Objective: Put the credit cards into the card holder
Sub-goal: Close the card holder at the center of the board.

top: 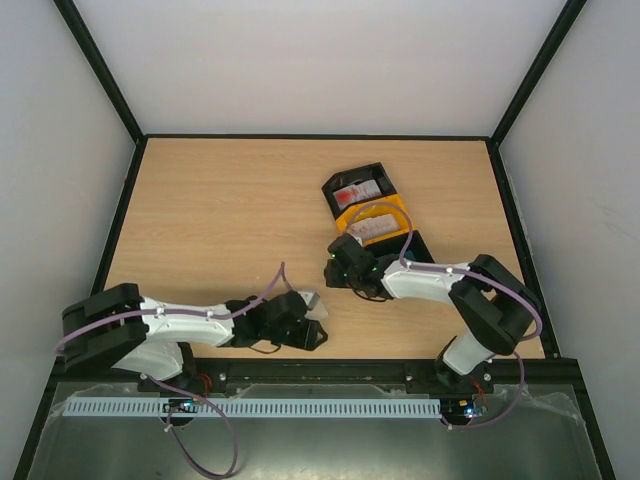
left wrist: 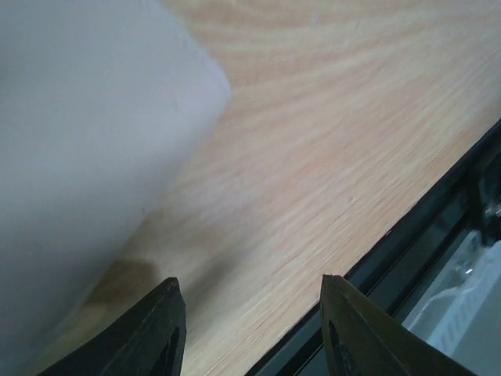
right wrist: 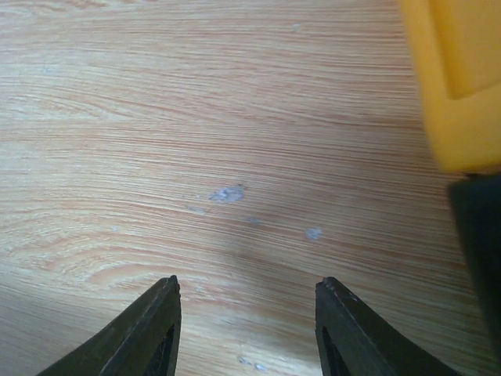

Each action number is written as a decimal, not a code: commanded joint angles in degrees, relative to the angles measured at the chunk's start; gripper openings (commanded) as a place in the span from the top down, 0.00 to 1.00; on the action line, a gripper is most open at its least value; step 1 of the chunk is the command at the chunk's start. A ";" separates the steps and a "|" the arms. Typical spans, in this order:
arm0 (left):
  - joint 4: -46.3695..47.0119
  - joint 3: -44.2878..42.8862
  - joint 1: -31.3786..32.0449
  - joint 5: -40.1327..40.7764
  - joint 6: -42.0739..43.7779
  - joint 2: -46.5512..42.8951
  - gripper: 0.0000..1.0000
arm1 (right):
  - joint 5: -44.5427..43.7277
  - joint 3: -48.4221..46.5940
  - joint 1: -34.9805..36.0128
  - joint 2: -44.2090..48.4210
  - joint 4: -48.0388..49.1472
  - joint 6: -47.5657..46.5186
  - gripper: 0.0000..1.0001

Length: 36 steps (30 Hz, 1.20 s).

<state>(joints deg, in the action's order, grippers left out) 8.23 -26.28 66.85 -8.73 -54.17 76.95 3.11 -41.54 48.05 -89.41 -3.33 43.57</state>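
Credit cards with red print lie in a black bin, and more pale cards lie in an orange bin. My right gripper hovers open over bare wood just left of the orange bin's corner. My left gripper is open near the table's front edge, with only wood between its fingers. A pale flat piece lies close beside its left finger. I cannot tell whether this piece is the card holder or a card.
Part of another black bin shows behind the right arm. The black frame rail runs along the front edge by the left gripper. Black posts and white walls enclose the table.
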 commanded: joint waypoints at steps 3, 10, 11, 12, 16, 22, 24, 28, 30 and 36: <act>-6.03 -0.94 3.71 4.85 -1.55 4.12 0.51 | 5.57 -3.33 -1.72 -5.28 2.91 -2.80 0.54; -15.59 -1.85 3.91 13.99 -5.12 6.37 0.50 | 6.68 -5.00 -2.44 -8.98 3.54 -3.13 0.54; -18.11 -2.25 3.63 16.00 -5.63 5.84 0.50 | 6.87 -5.28 -2.51 -9.42 3.56 -3.37 0.55; -19.78 -2.39 3.25 17.77 -6.16 5.25 0.50 | 7.02 -5.72 -2.47 -10.07 3.34 -3.82 0.55; -21.92 -1.15 -0.10 21.27 -6.12 2.31 0.49 | 8.35 -8.42 -2.40 -13.80 2.20 -6.28 0.56; -20.36 0.89 -7.83 21.74 -2.90 -2.11 0.51 | 10.49 -11.40 -1.97 -19.27 1.37 -10.17 0.58; -19.86 1.54 -9.63 21.66 -2.27 -3.84 0.53 | 10.08 -12.83 -1.63 -20.67 0.03 -11.27 0.58; -19.05 3.59 -14.49 21.25 -1.34 -6.62 0.55 | 7.76 -13.91 -0.50 -21.33 -2.63 -11.60 0.60; -16.22 5.16 -17.88 19.05 -0.70 -8.17 0.55 | 6.18 -12.76 0.15 -20.53 -3.21 -10.67 0.60; -2.80 11.42 -23.68 7.17 -1.26 -11.16 0.52 | -0.89 -9.25 4.72 -16.86 -7.46 -5.45 0.63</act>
<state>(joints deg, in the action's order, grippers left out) -0.80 -19.42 45.63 7.03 -55.44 66.52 7.07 -55.13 49.21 -106.08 2.42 33.89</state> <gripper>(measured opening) 0.472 0.393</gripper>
